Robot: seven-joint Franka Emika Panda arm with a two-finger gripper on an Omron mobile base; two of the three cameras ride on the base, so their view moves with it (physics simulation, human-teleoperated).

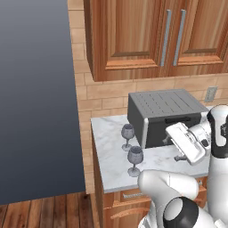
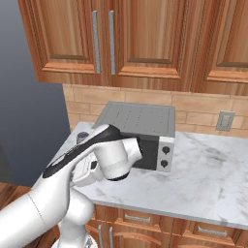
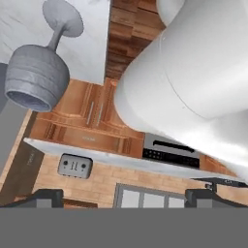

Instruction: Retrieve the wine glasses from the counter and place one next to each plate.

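Note:
Two bluish-grey wine glasses stand upright on the marble counter (image 1: 109, 142), near its left end. One glass (image 1: 128, 135) is just in front of the microwave's left corner. The other glass (image 1: 135, 160) is closer to the counter's front edge. My gripper (image 1: 179, 156) hovers over the counter to the right of both glasses, apart from them. In the hand view, which is rolled over, the gripper (image 3: 125, 196) is open with nothing between its tips, and one glass (image 3: 36, 77) appears at the upper left. The plates are out of view.
A dark grey microwave (image 1: 164, 116) sits at the back of the counter, right behind the glasses and my hand. Brown wall cabinets (image 1: 133, 35) hang above. A tall dark grey panel (image 1: 35, 98) flanks the counter's left end, and there is wooden floor (image 1: 53, 211) below.

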